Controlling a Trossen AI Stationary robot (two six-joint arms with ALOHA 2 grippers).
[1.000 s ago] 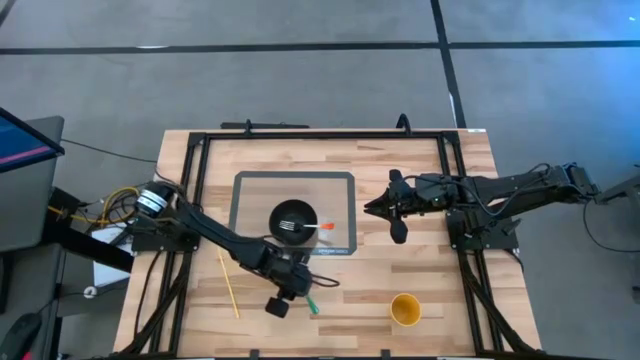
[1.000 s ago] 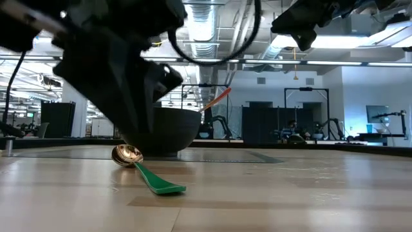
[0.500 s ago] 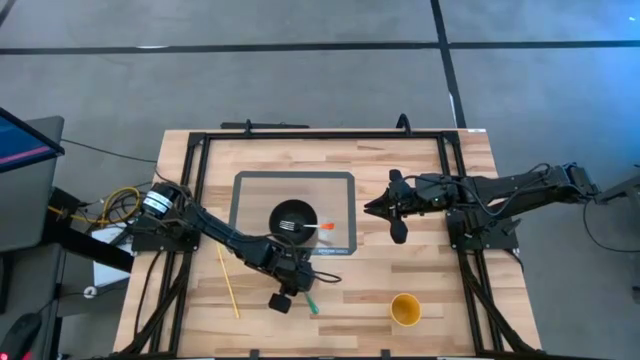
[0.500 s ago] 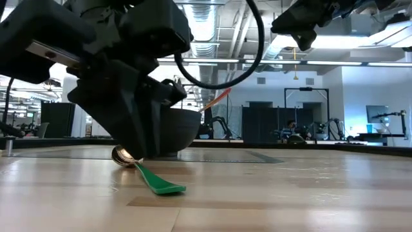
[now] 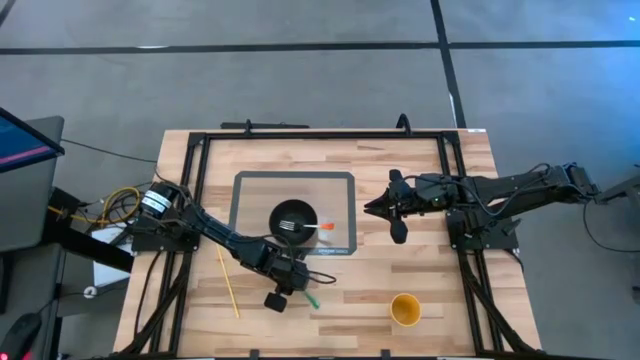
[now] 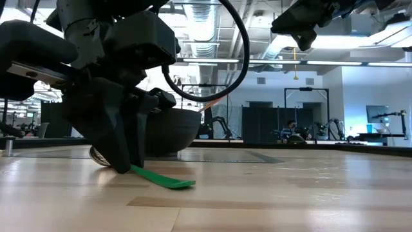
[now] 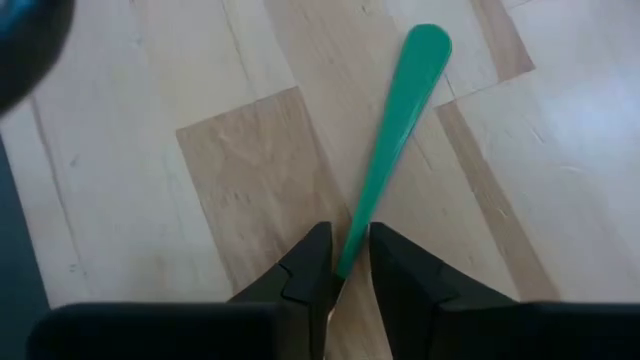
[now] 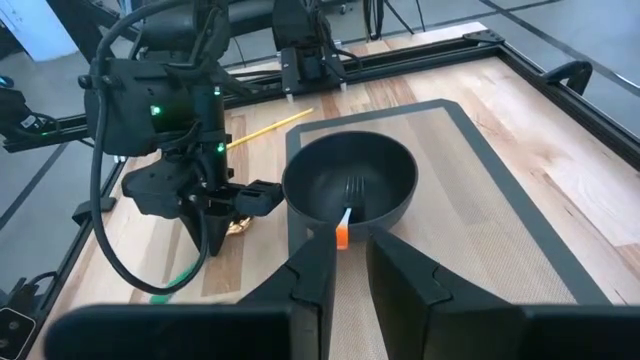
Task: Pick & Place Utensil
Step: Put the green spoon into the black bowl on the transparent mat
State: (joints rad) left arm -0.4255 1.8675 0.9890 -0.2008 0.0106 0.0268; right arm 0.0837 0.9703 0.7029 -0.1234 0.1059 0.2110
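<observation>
Left gripper (image 6: 125, 169) is down on the table (image 5: 420, 200) in front of the dark bowl (image 5: 295, 219), and its fingers are pinched narrow onto the green handle of the spoon (image 7: 392, 135). From overhead only a sliver of green (image 5: 311, 299) peeks out past the arm; the wrist camera shows the handle running right in between the two fingertips (image 7: 310, 268). At table level the handle tip still lies on the wood, and a hint of the gold spoon bowl shows behind the fingers. Overhead picks up a fork with an orange handle (image 5: 325, 227) in the bowl, a yellow cup (image 5: 405, 309) and a yellow stick (image 5: 229, 284). Right gripper (image 5: 378, 207) hovers beside the mat, fingers close together, holding nothing.
</observation>
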